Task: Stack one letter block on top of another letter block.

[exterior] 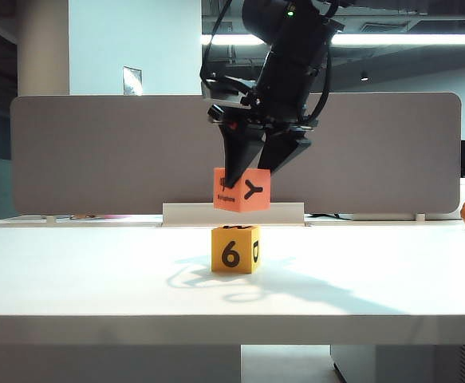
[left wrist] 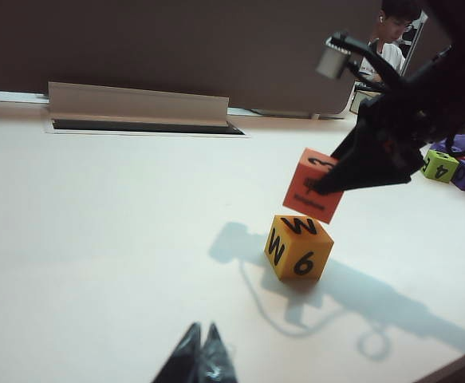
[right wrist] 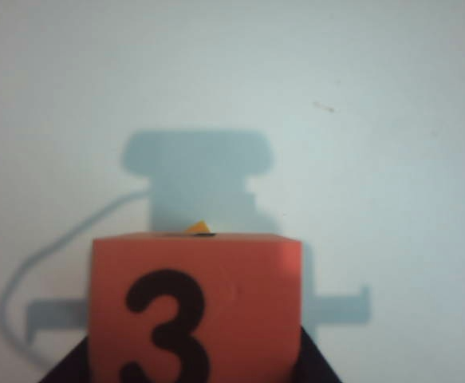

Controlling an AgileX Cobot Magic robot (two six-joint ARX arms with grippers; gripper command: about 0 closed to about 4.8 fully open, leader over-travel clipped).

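Yellow "6" block (exterior: 235, 250) upright on table (exterior: 96, 279); above, tilted orange-red "Y" block (exterior: 242, 190) pinched by right gripper (exterior: 252, 171); left gripper (left wrist: 200, 359) clenched.

The right arm is black and bulky, with a small green light near its top; black cables loop beside it; its right end effector (exterior: 250, 177) has tapered, pointed black fingers; the left end effector (left wrist: 200, 361) shows dark, narrow tips.

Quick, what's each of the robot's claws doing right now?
Right gripper: shut on the orange-red block, held just above the yellow block.
Left gripper: shut, holding nothing, raised over the table.
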